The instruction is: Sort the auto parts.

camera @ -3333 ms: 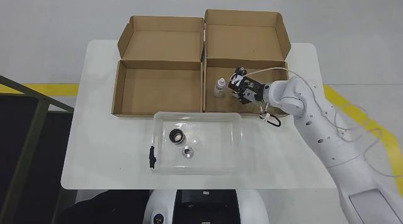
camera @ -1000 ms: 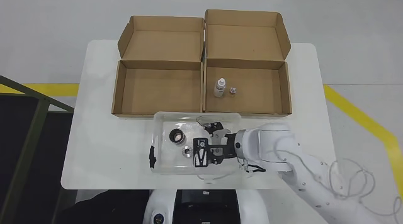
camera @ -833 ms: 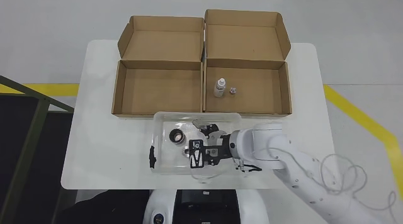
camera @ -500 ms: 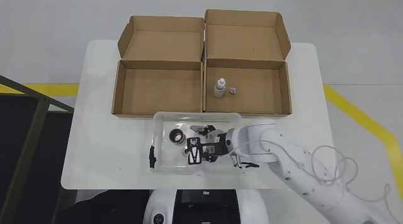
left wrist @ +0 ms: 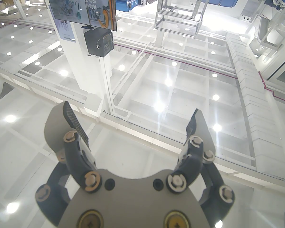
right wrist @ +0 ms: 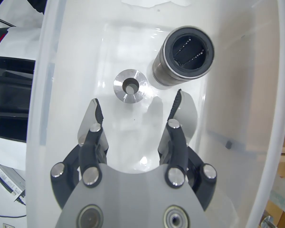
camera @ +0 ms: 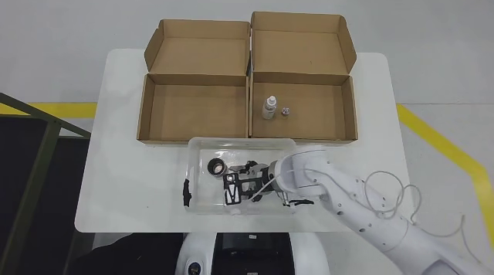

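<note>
Right gripper [right wrist: 137, 106] spread wide; silver ring [right wrist: 130, 86] just ahead, not touching.

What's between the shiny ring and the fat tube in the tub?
Nothing, just a sliver of bare tub floor between ring and tube, in the right wrist view.

The right gripper [right wrist: 137, 98] hangs inside the clear plastic bin [right wrist: 39, 77], its fingers spread with nothing between them. Taking twelve o'clock as straight ahead of the fingertips, the small metal ring [right wrist: 130, 86] lies flat at twelve, just ahead. The cylindrical bearing [right wrist: 183, 56] sits at one o'clock, just beside the ring, its dark bore facing the camera. A small dark bit [right wrist: 228, 144] lies at four o'clock, near the bin's wall
</note>
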